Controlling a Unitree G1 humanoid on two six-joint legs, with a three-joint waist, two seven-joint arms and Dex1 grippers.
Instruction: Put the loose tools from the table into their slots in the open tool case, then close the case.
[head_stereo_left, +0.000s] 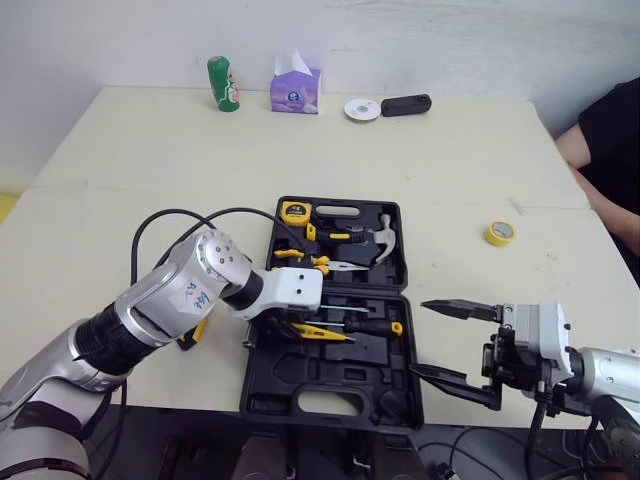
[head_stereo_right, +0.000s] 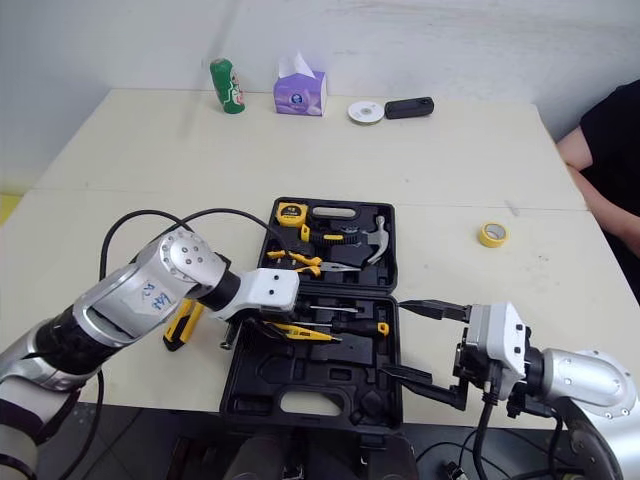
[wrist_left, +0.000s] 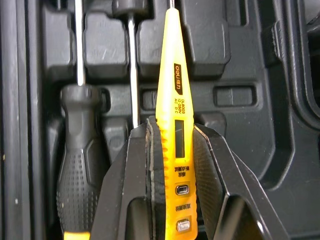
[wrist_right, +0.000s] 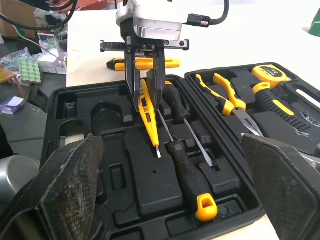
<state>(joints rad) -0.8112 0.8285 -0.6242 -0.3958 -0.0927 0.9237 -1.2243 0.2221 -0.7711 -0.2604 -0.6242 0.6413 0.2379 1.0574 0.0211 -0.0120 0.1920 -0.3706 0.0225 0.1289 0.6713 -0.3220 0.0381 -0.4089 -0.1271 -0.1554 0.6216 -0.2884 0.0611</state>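
My left end effector is showing black fingers. The tester pen is shining bright yellow with black writing. The tool case is looking all black. A screwdriver is wearing a bumpy black handle with a yellow tip. The desk is looking pale cream.

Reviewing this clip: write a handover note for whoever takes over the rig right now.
Left gripper: shut on the yellow tester pen, held over the near half of the open tool case, beside two seated screwdrivers.
Right gripper: open, holding nothing, at the case's right edge.
Done: tape measure, pliers and hammer sit in the far half.
Left: seat the tester, fetch the utility knife from the table left of the case, then close the case.
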